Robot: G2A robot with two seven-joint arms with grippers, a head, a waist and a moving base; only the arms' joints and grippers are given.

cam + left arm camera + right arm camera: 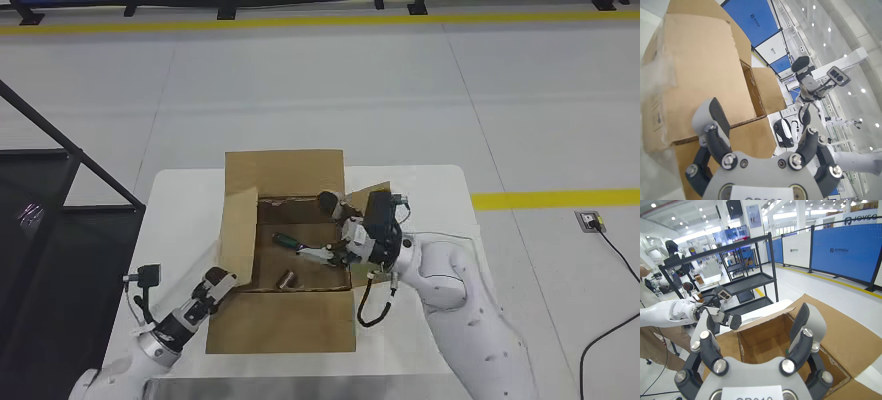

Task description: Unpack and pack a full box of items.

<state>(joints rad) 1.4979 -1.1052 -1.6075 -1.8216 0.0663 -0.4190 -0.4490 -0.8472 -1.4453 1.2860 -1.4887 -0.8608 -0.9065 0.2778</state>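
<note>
White counter [440, 190] carrying an opened cardboard box [285, 170] at its middle, flaps spread. Right gripper [756, 315] hangs above the box's interior, fingers apart and empty. Left gripper [222, 281] sits outside the box, near its left near corner, fingers likewise apart. Inside lie a green-handled tool [288, 240] and a small brown item [287, 278].

One box [285, 170], perhaps two items [289, 240] inside
</note>
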